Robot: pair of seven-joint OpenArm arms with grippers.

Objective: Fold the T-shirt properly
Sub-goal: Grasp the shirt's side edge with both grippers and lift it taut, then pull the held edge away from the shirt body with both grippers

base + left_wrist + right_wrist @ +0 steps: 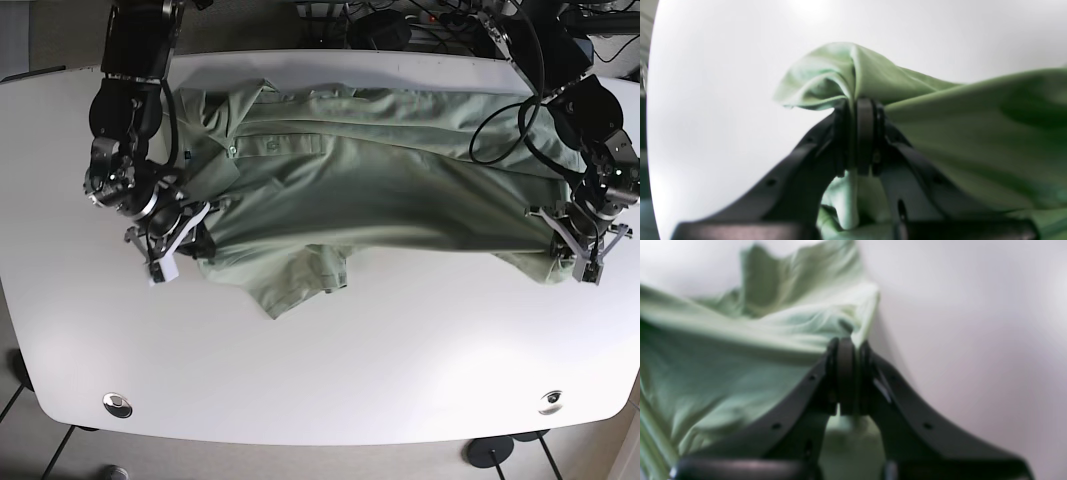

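Observation:
A light green T-shirt [370,190] lies across the white table [330,360], its near edge lifted and stretched between both grippers. My left gripper [562,252] at the right of the base view is shut on the shirt's hem corner [846,76]; its fingers [863,133] pinch a bunched fold. My right gripper [200,228] at the left of the base view is shut on the shirt near the shoulder [826,323]; its fingers [846,373] clamp the cloth. A sleeve [300,280] hangs below the taut edge onto the table.
The table's near half [330,400] is bare white surface with two round metal inserts [117,403] at the front corners. Cables and dark gear [400,20] lie behind the far edge. The floor shows past the table's corners.

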